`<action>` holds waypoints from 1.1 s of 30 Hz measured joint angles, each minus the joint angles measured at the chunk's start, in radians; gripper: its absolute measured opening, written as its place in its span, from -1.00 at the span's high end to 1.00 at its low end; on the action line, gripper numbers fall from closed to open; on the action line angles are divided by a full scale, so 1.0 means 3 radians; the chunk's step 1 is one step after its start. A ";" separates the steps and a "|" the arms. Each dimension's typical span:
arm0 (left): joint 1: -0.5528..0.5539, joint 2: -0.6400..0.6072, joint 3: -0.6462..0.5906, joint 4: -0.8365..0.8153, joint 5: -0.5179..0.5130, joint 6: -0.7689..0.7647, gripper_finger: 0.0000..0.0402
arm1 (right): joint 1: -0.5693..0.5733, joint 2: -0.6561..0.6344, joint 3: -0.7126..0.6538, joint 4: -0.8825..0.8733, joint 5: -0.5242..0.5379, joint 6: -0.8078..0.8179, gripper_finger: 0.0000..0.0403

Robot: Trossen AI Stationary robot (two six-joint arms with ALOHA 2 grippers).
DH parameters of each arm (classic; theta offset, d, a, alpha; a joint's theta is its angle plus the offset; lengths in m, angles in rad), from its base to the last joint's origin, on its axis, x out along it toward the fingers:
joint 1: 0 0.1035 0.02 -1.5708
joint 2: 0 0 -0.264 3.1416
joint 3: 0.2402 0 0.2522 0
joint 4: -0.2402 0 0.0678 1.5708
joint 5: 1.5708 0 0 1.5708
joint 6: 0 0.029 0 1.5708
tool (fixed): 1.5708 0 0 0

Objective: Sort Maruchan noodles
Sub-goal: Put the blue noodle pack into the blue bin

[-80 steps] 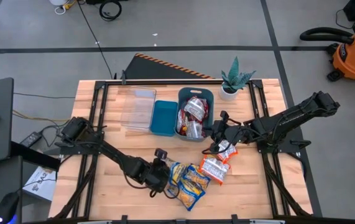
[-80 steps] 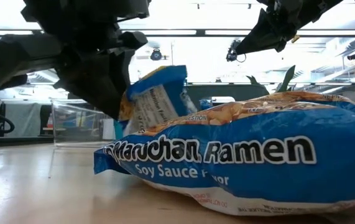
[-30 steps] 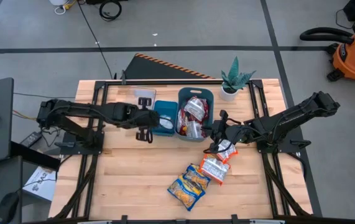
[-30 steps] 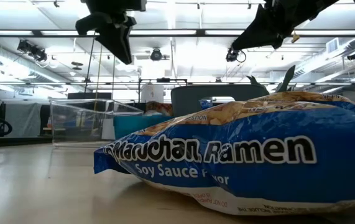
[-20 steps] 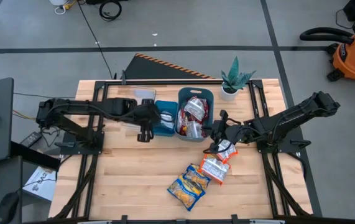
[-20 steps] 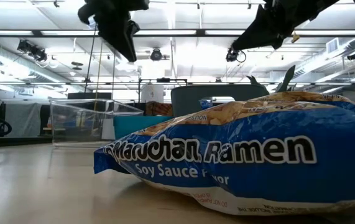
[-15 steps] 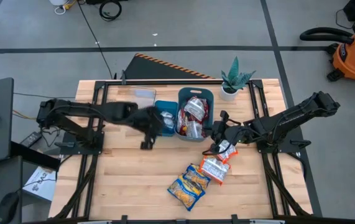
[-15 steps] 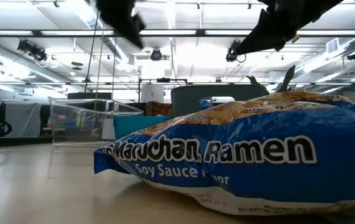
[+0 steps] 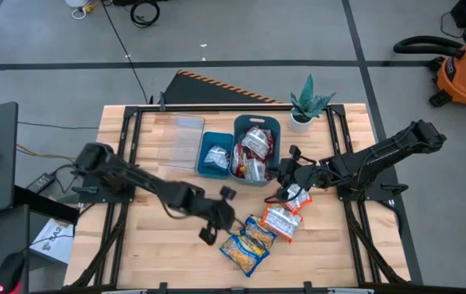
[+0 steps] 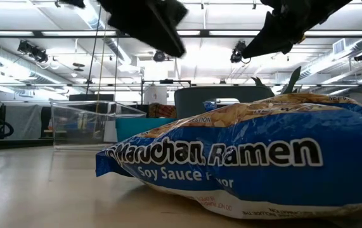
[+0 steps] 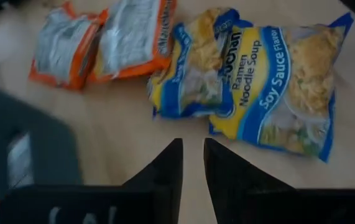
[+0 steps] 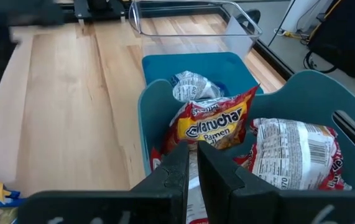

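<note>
L gripper (image 9: 218,216) is hovering over the table (image 9: 135,253), just beside the yellow-and-blue packets (image 9: 247,243) lying at the front centre; fingers (image 11: 165,171) are sitting nearly together w/ a thin gap, nothing between them. In the L wrist view, two blue packets (image 11: 270,81) are lying side by side, overlapping, w/ two orange packets (image 11: 102,43) just beyond them.

R gripper (image 9: 284,174) is hanging at the near R corner of the grey-blue bin (image 9: 256,122), above an orange packet (image 9: 297,197) on the table. R fingers (image 12: 174,171) are showing close together, narrow gap, gripping nothing visible.

Bins: the grey-blue bin is holding red packets (image 12: 211,124) (label reading Maruchan Ramen) and a white-backed one (image 12: 289,155). The blue bin (image 9: 215,153) touching its L side is holding one packet (image 9: 215,155), silver face up. A clear bin (image 9: 182,140) is standing L of that.

Table: orange packets (image 9: 280,220) are lying btwn R gripper and the blue pair. Low view is filling mostly w/ one blue soy-sauce packet (image 10: 244,164). A plant (image 9: 308,104) is standing at the back, R of the bins.
</note>
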 joint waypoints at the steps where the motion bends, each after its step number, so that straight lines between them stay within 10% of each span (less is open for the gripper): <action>1: -0.0043 0.0083 0.0000 0.0116 -0.0010 0.0059 0.61 | 0.0000 0.0000 0.0000 0.0000 0.0001 0.0001 0.81; 15: -0.0293 0.0760 0.0001 0.0682 -0.0376 0.1138 -0.17 | 0.0000 0.0000 0.0000 -0.0007 0.0018 0.0032 0.81; 33: -0.0282 0.0877 0.0002 0.1001 -0.0745 0.1565 0.22 | -0.0001 0.0000 0.0000 0.0024 0.0029 0.0048 0.81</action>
